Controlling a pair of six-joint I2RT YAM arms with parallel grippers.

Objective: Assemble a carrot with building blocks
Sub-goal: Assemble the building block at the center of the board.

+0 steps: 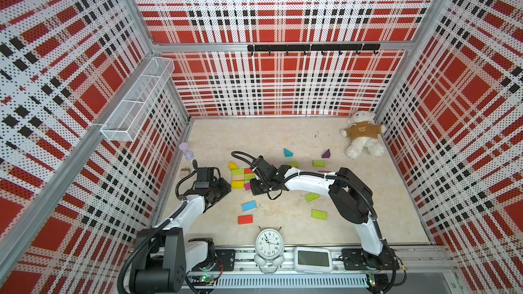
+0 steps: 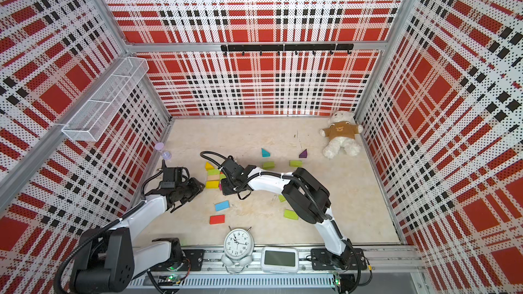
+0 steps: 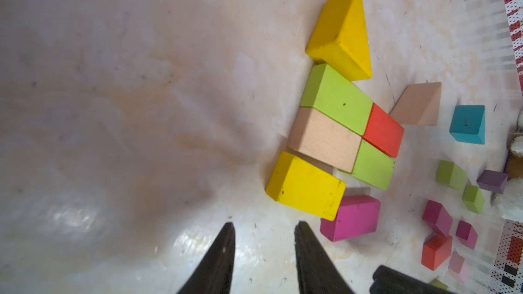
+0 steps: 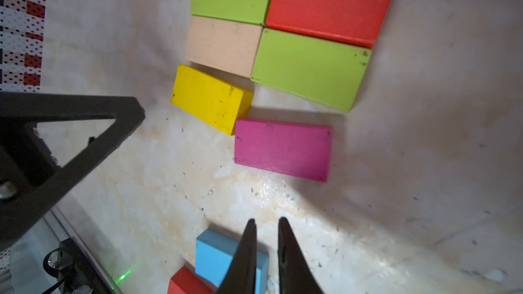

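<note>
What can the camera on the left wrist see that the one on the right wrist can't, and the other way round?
Left wrist only: the yellow wedge and teal wedge. Right wrist only: the blue block. Both: the yellow block, magenta block, tan block and red block, lying close together.

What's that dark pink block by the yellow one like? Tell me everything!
The magenta block is a flat rectangle of painted wood, scuffed dark at its corners. It lies flat on the pale table, at the edge of the block cluster. One corner meets, or nearly meets, the yellow rectangular block. Nothing grips it.
</note>
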